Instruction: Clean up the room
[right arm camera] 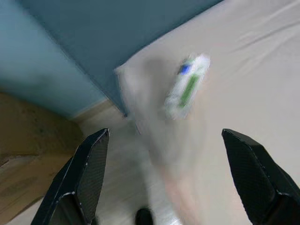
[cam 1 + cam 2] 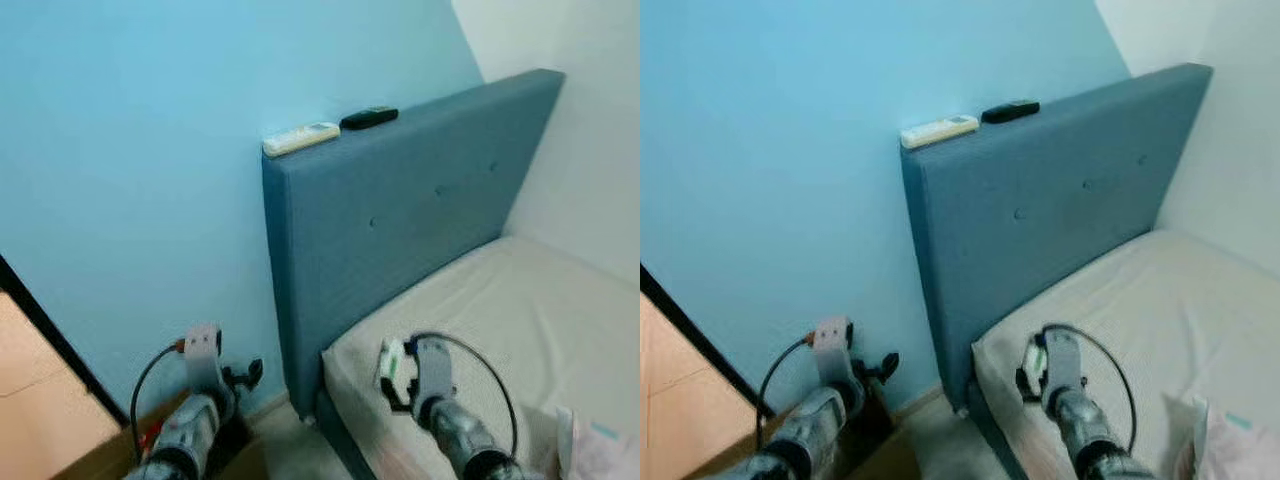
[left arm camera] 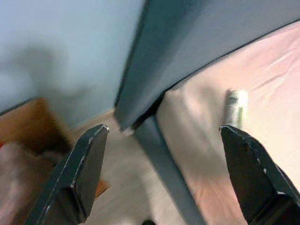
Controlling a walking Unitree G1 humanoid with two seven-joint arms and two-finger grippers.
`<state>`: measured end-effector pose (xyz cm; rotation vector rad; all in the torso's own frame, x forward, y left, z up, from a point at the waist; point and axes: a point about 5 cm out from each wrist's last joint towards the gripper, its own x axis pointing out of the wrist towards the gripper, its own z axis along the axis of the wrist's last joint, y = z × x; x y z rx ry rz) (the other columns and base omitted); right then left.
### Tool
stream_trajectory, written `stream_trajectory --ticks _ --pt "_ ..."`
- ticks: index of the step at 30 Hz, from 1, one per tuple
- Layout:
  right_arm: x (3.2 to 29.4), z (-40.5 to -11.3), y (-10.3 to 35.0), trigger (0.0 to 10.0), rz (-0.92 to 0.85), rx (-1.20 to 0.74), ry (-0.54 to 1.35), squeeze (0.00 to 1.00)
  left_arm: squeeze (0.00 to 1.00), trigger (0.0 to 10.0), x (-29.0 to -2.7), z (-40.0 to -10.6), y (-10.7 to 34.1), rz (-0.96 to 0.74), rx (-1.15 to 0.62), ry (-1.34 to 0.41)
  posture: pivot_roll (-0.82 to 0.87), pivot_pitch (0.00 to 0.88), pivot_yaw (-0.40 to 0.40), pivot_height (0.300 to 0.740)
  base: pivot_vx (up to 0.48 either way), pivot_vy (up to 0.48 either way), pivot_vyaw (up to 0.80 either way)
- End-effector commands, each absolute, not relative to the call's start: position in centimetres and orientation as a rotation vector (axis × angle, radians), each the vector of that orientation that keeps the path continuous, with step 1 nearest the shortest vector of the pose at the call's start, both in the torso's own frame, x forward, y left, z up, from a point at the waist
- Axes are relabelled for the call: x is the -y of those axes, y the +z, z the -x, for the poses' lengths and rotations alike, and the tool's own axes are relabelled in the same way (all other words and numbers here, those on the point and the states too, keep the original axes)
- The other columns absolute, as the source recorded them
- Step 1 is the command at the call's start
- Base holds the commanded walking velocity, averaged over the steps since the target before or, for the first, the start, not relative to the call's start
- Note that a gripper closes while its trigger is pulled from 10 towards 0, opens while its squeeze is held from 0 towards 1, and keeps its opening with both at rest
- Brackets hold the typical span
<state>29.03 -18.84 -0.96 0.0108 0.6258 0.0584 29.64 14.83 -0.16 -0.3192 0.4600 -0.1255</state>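
A white-and-green tube [image 1: 187, 86] is lying near the mattress [image 2: 520, 310] corner, two remotes [image 2: 300, 138] sitting on the headboard [image 2: 400, 220] top edge. Both the left gripper [image 3: 161, 176] and right gripper [image 1: 164, 173] are hanging open, empty; tidying looks barely begun.

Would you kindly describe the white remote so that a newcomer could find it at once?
Start at the tall blue headboard standing against the light blue wall at the head of the bed. Two remotes lie along its top edge near the corner beside the wall. The white remote is the longer, pale one at the corner end; the black remote next to it is dark.
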Motion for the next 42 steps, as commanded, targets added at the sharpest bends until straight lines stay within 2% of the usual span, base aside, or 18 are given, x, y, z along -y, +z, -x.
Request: stream_trajectory --ticks 1,15,21,24,31,32,33,36,42 --pt "18.4 -28.6 -1.5 10.0 -0.027 -0.652 0.066 0.0 0.0 10.0 -14.7 -29.4 -0.4 0.335 -0.479 -0.124 -0.1 0.0 0.011 0.74 0.0 0.0 0.0" --pt "18.3 -28.7 -1.4 10.0 -0.012 -0.652 0.073 0.0 0.0 10.0 -14.0 -29.4 -0.5 0.331 -0.494 -0.151 -0.1 0.0 0.011 0.74 0.0 0.0 0.0" --pt "18.4 -27.9 -2.2 10.0 0.006 -0.702 0.078 0.0 0.0 10.0 -14.0 -28.6 -1.3 0.319 -0.534 -0.148 -0.1 0.0 0.011 0.74 0.0 0.0 0.0" --pt "18.7 -26.7 -3.2 10.0 0.069 -0.762 0.082 0.0 0.0 10.0 -13.8 -27.3 -2.5 0.254 -0.595 -0.166 -0.1 0.0 0.003 0.74 0.0 0.0 0.0" --pt "20.0 -24.7 -4.6 10.0 0.09 -0.855 0.02 0.0 0.0 10.0 -14.5 -24.6 -4.8 0.187 -0.723 -0.133 -0.1 0.0 -0.008 0.74 0.0 0.0 0.0" --pt "20.7 -23.3 -5.4 10.0 0.056 -0.898 -0.029 0.0 0.0 10.0 -14.9 -22.8 -6.0 0.178 -0.789 -0.107 -0.1 0.0 -0.021 0.74 0.0 0.0 0.0" --pt "20.7 -23.3 -5.4 10.0 0.056 -0.898 -0.029 0.0 0.0 10.0 -14.9 -22.8 -6.0 0.178 -0.789 -0.107 -0.1 0.0 -0.021 0.74 0.0 0.0 0.0" --pt "21.9 -20.5 -6.9 10.0 0.0 -0.98 -0.116 0.0 0.0 10.0 -15.9 -18.5 -8.5 0.156 -0.934 -0.058 -0.11 0.007 -0.026 0.74 0.0 0.0 0.0" --pt "21.9 -19.9 -7.2 10.0 -0.048 -0.981 -0.138 0.0 0.0 10.0 -16.3 -16.8 -9.3 0.122 -0.992 -0.063 -0.11 0.018 -0.029 0.74 0.0 0.0 0.0"
